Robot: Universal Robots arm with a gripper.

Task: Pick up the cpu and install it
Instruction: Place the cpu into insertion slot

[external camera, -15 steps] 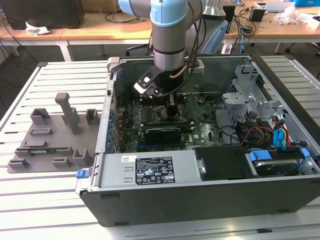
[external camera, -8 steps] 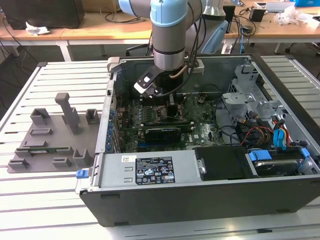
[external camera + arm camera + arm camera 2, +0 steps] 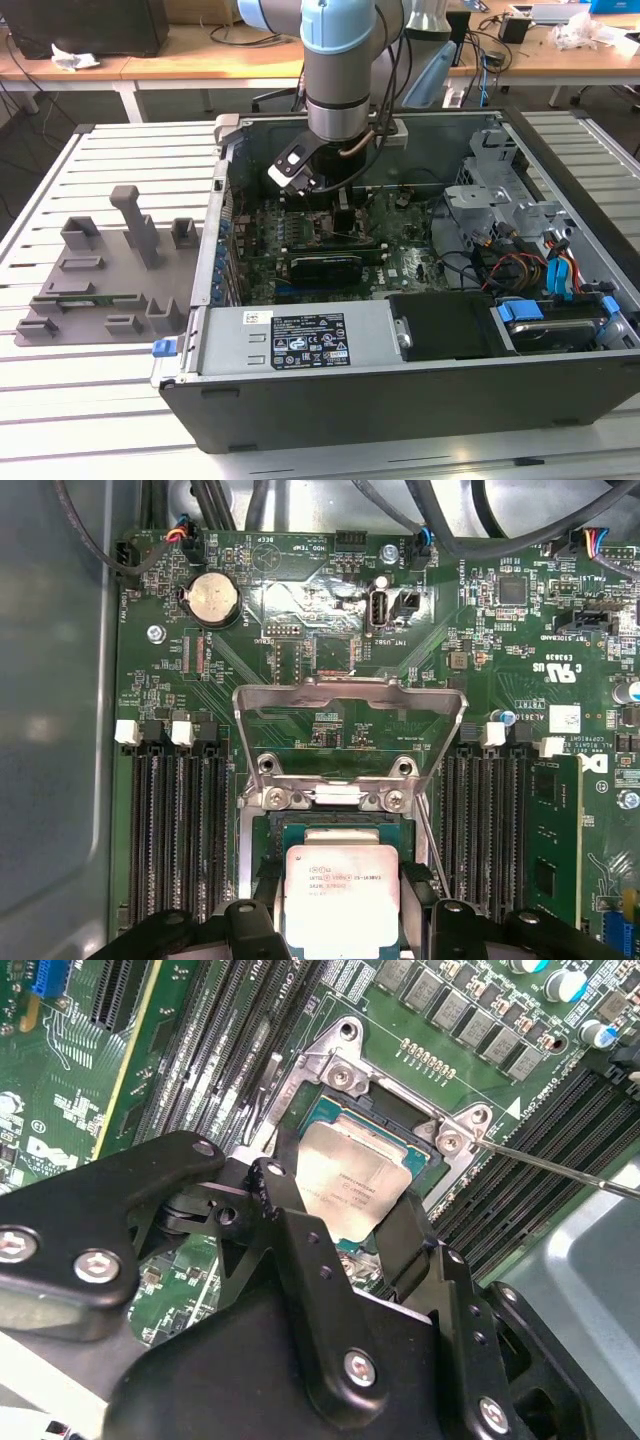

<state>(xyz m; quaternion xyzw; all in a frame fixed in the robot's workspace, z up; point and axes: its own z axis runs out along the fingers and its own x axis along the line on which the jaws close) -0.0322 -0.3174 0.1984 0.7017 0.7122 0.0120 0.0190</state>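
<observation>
The cpu (image 3: 352,1182), a flat square chip with a silvery top, lies between my black fingers (image 3: 283,1198) directly over the open motherboard socket (image 3: 326,1110). In the first wrist view the cpu (image 3: 343,895) sits over the socket's black and metal frame (image 3: 270,835), and one finger presses each of two opposite edges. My gripper (image 3: 345,1215) is shut on the chip. The socket's metal load plate (image 3: 350,695) stands swung open beyond it. In the exterior view the gripper (image 3: 335,205) reaches down into the open computer case (image 3: 400,385).
Memory slots (image 3: 175,820) flank the socket on both sides. A thin metal lever (image 3: 560,1165) juts out beside it. On the slatted table at the exterior view's left lies a plate of grey fixture blocks (image 3: 110,270). Cables and a drive cage (image 3: 500,200) fill the case's right.
</observation>
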